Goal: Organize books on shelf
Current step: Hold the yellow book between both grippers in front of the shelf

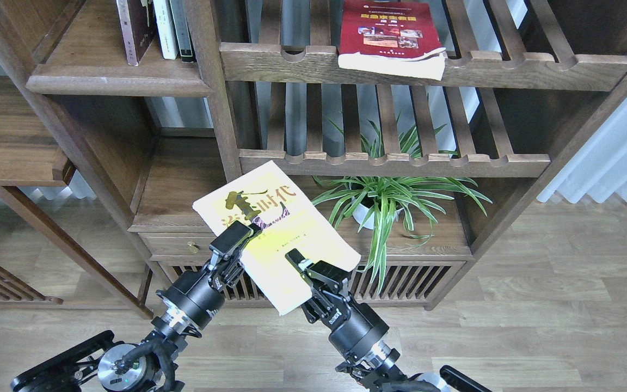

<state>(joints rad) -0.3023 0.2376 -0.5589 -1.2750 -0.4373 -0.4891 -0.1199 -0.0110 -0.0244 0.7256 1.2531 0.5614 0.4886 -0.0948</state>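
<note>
A yellow-green book with a white border (272, 218) is held tilted in the air in front of the bookcase. My right gripper (293, 257) is shut on its near edge, one finger on the cover. My left gripper (244, 234) has one finger over the book's left edge; its other finger is hidden beneath. A red book with small photos (392, 38) lies flat on the top slatted rack. A dark maroon book (134, 27) stands upright on the solid dark-brown shelf (112, 81) at upper left.
Slim white and dark volumes (174, 24) stand beside the maroon book. A potted spider plant (384, 201) sits on the low cabinet top, right of the held book. Two slatted racks (395, 163) cross the middle bay. White curtains hang at far right.
</note>
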